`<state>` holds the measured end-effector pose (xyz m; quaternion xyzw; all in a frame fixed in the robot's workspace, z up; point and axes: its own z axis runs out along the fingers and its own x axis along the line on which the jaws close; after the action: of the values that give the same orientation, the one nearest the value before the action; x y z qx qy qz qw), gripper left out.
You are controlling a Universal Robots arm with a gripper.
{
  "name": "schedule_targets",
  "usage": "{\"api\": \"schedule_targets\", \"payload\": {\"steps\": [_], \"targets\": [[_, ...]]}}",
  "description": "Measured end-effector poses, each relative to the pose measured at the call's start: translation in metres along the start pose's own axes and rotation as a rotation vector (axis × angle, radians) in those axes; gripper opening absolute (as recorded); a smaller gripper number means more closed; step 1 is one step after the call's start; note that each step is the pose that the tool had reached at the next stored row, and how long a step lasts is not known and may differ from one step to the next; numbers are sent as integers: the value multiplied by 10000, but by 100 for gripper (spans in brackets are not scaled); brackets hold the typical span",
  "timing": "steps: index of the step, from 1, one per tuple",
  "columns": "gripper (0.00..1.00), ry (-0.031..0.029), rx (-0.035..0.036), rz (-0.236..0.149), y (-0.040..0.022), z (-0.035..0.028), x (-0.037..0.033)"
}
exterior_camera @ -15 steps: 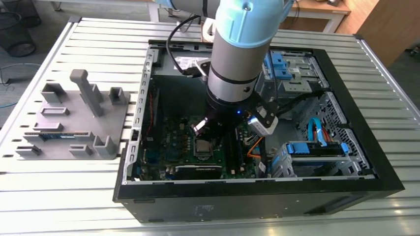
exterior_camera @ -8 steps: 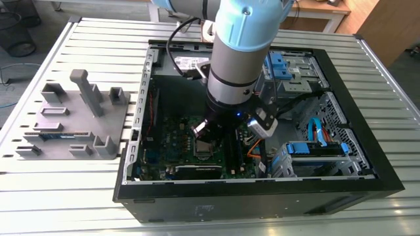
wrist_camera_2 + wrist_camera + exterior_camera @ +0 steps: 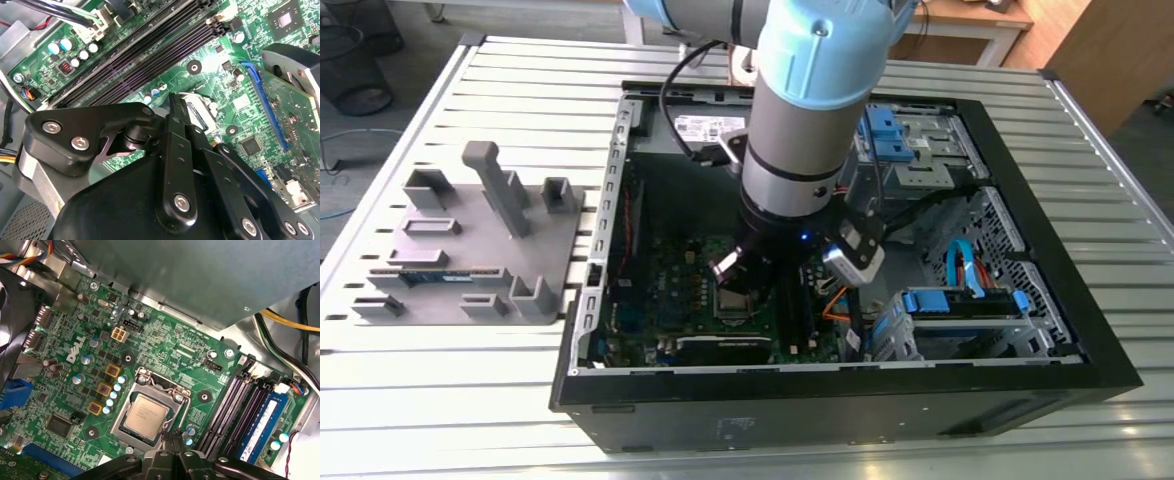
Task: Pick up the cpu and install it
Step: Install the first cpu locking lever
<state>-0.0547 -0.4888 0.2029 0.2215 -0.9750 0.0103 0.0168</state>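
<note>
Looking down the first wrist view, I see the cpu [image 3: 145,418] already lying in its socket [image 3: 150,410] mid-motherboard [image 3: 165,340], my pincer [image 3: 174,440] just above it, fingers drawn together and empty, the socket still unlatched.

arm [image 3: 790,120]: light blue joint housing above a grey tube, reaching steeply down in the exterior view.
wrist: black section at the low end of the arm, a small blue light lit on it.
gripper [image 3: 175,436]: black linkage bars, fingertips drawn together to a narrow point in both wrist views, nothing between them.
</note>
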Motion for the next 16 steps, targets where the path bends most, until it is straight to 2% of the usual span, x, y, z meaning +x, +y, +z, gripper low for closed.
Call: {"api": "schedule_targets", "payload": {"steps": [5,16], "targets": [[11,7,24,29,-6,12,3],[11,-31,40,35,-9,60,2]]}}
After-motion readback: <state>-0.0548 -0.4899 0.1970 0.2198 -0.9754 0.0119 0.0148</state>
